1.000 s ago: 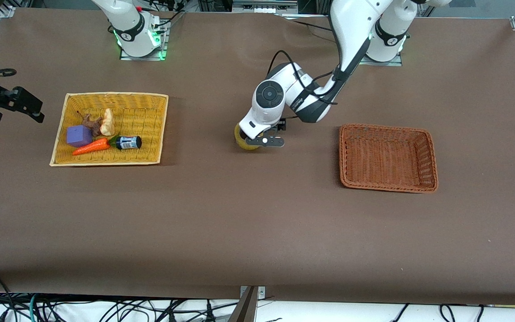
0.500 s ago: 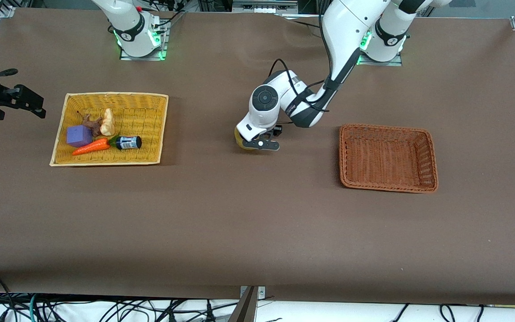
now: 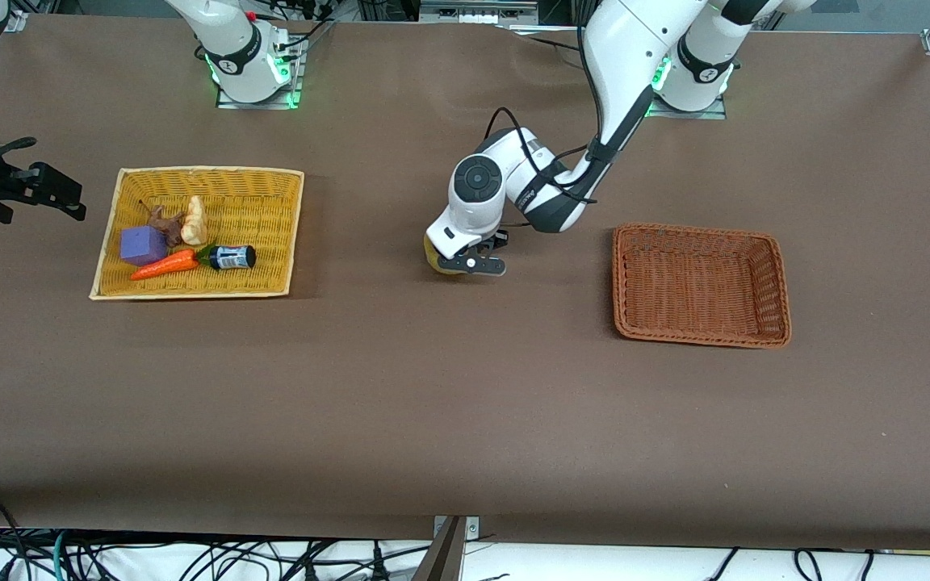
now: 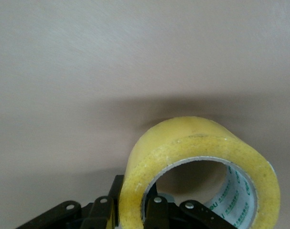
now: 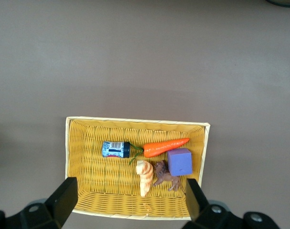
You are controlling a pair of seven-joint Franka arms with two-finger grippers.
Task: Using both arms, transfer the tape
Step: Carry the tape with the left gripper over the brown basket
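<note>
The tape, a yellowish roll with a pale grey core, lies flat at the table's middle, at or just above the table top. My left gripper is shut on its wall. In the left wrist view one finger is inside the core hole and the other is outside the tape, with the left gripper clamped on the band. My right gripper hangs open and empty, up in the air at the right arm's end of the table. In the right wrist view, the right gripper is over the yellow basket's edge.
A yellow wicker basket at the right arm's end holds a purple cube, a carrot, a small bottle and two toy figures. An empty brown wicker basket lies toward the left arm's end.
My left gripper with the tape has turned and sunk slightly over the same spot. My right gripper has drifted a little toward the yellow basket.
</note>
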